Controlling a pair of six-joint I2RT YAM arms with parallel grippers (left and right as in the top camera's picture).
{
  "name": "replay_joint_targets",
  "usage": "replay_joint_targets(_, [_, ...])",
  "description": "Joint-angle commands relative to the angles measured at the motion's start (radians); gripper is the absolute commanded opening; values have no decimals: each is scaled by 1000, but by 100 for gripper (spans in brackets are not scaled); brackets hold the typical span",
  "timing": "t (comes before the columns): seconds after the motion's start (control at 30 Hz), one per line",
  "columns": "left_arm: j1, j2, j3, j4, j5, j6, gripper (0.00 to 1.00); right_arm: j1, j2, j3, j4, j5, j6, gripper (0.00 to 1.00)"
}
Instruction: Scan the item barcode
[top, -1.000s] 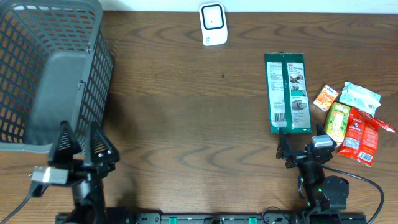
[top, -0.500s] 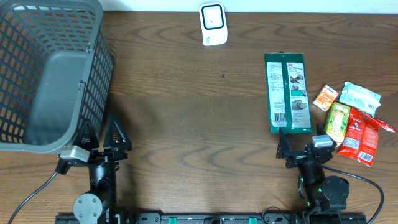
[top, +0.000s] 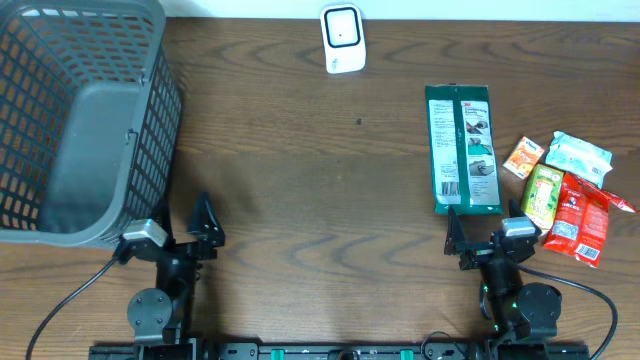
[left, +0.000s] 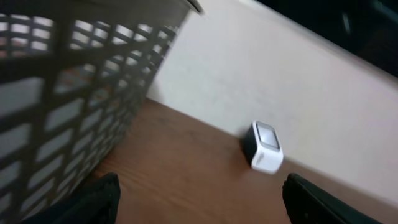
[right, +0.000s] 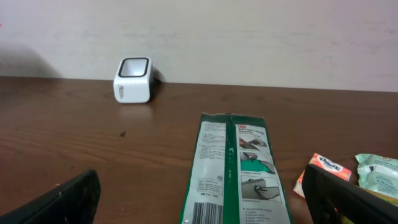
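A long green and white packet (top: 462, 150) lies flat on the right of the table, its barcode (right: 205, 213) facing up at the near end. The white scanner (top: 343, 39) stands at the far edge by the wall; it also shows in the left wrist view (left: 266, 147) and the right wrist view (right: 133, 80). My right gripper (top: 483, 222) rests open just in front of the packet (right: 233, 168), fingers wide apart and holding nothing. My left gripper (top: 185, 218) sits open and empty near the front edge, beside the basket's corner.
A grey mesh basket (top: 80, 120) fills the left side of the table, close to my left fingers (left: 93, 199). Several small snack and tissue packs (top: 565, 190) lie in a cluster at the right edge, next to the green packet.
My left arm has come down and shifted right, away from under the basket's front wall. The right arm and the packet have not moved.
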Motion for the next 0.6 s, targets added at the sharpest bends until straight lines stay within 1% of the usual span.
replay_joint_targets(0.0, [3,-8,-2,-26,95,147,84,-11,-5,-1,-4,2,14,99])
replay_joint_targets(0.1, [-1,-8,-2,-80,96,193,84,-11,-5,-1,-4,2,14,99])
replay_joint_targets(0.33, [0,-8,-2,-172,95,237,84,-11,-5,-1,-4,2,14,99])
replay_joint_targets(0.57, [0,-8,-2,-177,95,282,84,-11,-5,-1,-4,2,14,99])
